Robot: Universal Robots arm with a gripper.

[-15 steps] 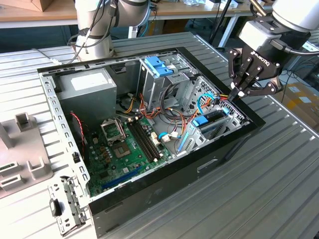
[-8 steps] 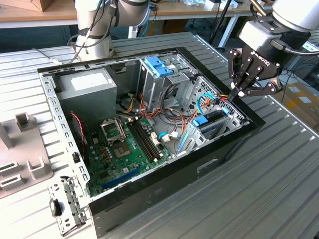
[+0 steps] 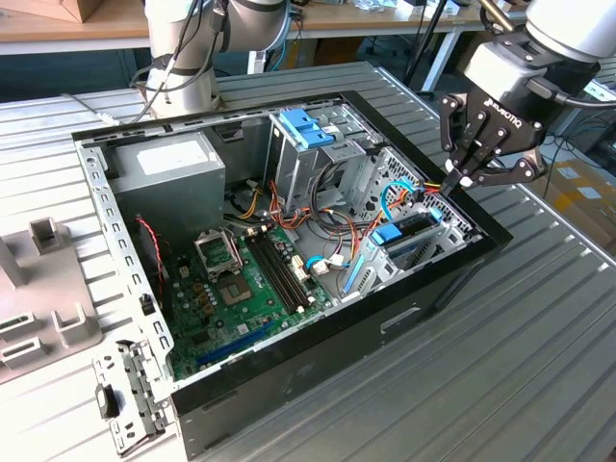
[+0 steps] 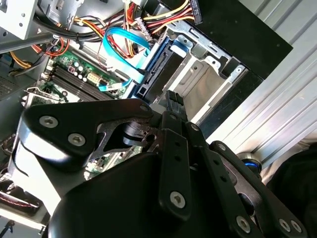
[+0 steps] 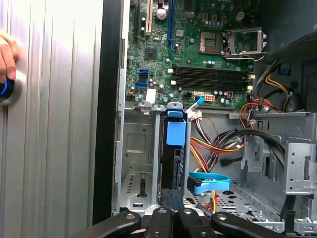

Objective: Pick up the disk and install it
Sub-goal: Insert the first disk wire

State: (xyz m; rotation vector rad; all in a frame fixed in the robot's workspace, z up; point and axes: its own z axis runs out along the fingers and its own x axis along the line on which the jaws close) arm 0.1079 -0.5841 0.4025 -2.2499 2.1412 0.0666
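- One disk stands on edge in a slot of the drive bay at the case's corner, blue end piece upward toward the motherboard in the first wrist view; in the exterior view it sits at.
- You should expect a stiff, fairly heavy metal slab, smooth-sided and sensitive to knocks; its narrow long edges look like the safest place to take hold.
- Your gripper hovers just above the bay's outer end, fingers drawn together and clamped on nothing.
- The disk lies directly below and ahead of those fingertips, apart from them, with the blue data cable just beside it.
- A person's hand rests on a button out on the table.
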